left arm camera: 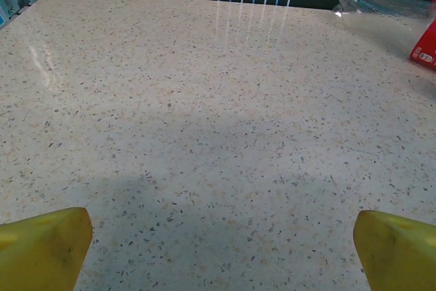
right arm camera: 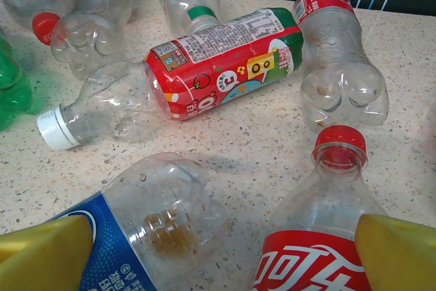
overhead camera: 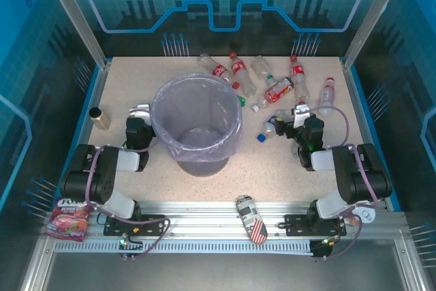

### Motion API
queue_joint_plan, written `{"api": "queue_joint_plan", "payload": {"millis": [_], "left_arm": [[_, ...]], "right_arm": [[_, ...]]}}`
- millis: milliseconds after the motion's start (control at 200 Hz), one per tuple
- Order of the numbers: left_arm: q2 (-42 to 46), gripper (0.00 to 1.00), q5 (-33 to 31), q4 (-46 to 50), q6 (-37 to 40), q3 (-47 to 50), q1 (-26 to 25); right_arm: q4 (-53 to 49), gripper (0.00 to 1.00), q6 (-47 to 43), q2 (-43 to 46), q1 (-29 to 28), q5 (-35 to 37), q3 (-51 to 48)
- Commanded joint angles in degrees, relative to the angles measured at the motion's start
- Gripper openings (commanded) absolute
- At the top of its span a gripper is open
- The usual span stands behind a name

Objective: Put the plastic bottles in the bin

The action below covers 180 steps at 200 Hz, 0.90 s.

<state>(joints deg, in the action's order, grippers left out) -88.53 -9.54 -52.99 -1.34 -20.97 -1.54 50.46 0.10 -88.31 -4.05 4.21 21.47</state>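
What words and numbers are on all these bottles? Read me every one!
"可乐": white Chinese writing, cut off at the edge, on the red label of the near red-capped bottle.
"C" and "00": on the colourful label of the lying white-capped bottle; its small print is too tiny to read.
Unreadable: cut-off white letters on the blue-label bottle; blurred writing on the red bag.
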Motion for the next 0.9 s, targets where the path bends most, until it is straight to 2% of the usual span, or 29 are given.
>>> {"api": "queue_joint_plan", "payload": {"millis": [0, 830, 896], "left_arm": [[-0.50, 0.99, 1.19, -0.56, 1.08, -0.69, 0.41], [-0.33, 0.99, 1.89, -0.11, 0.73, -0.92, 0.75], [1.26, 0.97, -0.21, 2.12, -0.23, -1.60, 0.99]], "right_arm": [[0.74, 1.00, -0.76, -0.02, 0.37, -0.25, 1.29], [0.32, 1.00, -0.10, 0.07, 1.35, -2.15, 1.42], [0.40, 1.00, 0.21, 0.36, 1.44, -2.21, 1.32]]}}
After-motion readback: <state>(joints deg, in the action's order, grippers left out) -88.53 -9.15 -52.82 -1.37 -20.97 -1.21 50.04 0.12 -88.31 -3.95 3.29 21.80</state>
